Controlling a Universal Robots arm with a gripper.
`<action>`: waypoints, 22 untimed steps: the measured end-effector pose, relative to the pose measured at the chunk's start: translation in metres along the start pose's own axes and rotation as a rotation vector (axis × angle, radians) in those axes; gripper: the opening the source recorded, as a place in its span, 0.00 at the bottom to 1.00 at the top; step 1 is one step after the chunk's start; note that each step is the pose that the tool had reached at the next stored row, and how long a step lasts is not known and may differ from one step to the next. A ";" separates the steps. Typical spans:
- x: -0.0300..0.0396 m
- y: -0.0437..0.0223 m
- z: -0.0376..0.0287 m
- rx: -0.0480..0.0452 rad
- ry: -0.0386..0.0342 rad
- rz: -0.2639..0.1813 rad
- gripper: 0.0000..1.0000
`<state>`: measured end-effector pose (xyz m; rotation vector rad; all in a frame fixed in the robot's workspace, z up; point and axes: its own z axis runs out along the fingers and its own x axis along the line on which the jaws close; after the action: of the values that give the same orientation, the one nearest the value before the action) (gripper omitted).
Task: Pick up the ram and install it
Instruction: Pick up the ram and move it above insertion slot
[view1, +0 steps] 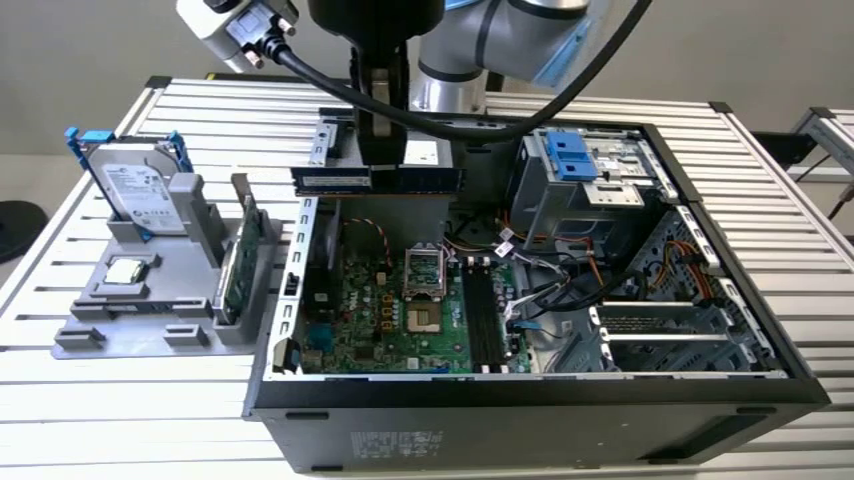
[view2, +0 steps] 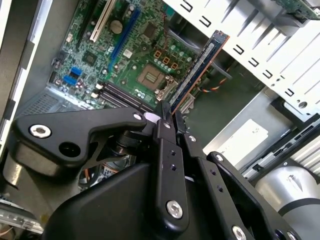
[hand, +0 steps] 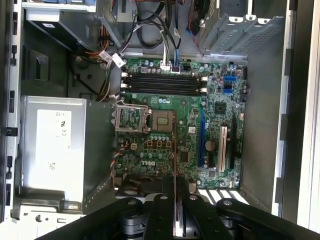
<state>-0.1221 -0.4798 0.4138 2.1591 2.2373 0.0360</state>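
The jaws were closed narrowly on the ram (view1: 334, 180), pinching it near its middle so that both ends stuck out level. It hung in the air over the open computer case (view1: 534, 392), above the green board (view1: 360, 320) and well apart from the black slots (view1: 483, 320), which lay empty. Held that way, its long edge faced down, I'd judge to suit a slot.

A robotics lab or test bench, by the look of it — a slatted aluminium table (view1: 774, 200) carries an open PC case (view1: 534, 420) with its motherboard (view1: 387, 310) bare, a grey fixture (view1: 147, 325) holds a hard drive (view1: 134, 190) and a card (view1: 230, 275) on edge, and a robot arm (view1: 494, 40) stands over them.
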 end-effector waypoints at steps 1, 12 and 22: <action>0.0000 0.0010 0.0000 0.0000 0.0000 0.000 0.00; -0.0005 0.0146 0.0005 0.0001 -0.0001 0.000 0.00; -0.0010 0.0301 0.0012 0.0000 0.0001 0.000 0.00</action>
<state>-0.0920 -0.4797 0.4137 2.1591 2.2373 0.0361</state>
